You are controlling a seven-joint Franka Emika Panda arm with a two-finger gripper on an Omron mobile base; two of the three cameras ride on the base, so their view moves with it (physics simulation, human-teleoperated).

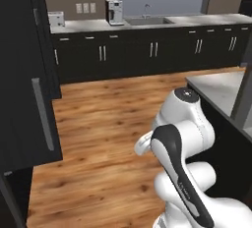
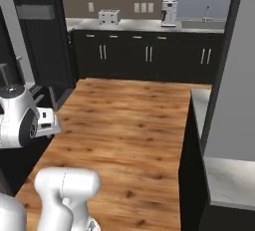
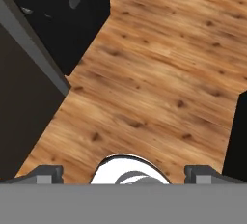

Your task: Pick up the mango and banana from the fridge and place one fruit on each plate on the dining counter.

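- White and folded tight, the arm (image 1: 183,138) sat bunched over our base, elbow raised, hand pointing down.
- Our gripper (image 3: 123,174) hung over bare wooden floor (image 3: 159,68), its two fingertips (image 3: 46,174) spread wide at the edges of the hand view, nothing between them.
- Our fridge (image 1: 24,84) stood dark on the left, doors open, with a grey handle (image 1: 43,114).
- Our dining counter (image 1: 224,92) lay to the right, its pale top bare where visible.
- We could not see the fruit or the plates.

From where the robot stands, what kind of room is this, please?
A home kitchen, most likely: dark base cabinets under a long counter with a sink and faucet, a coffee machine and a toaster.
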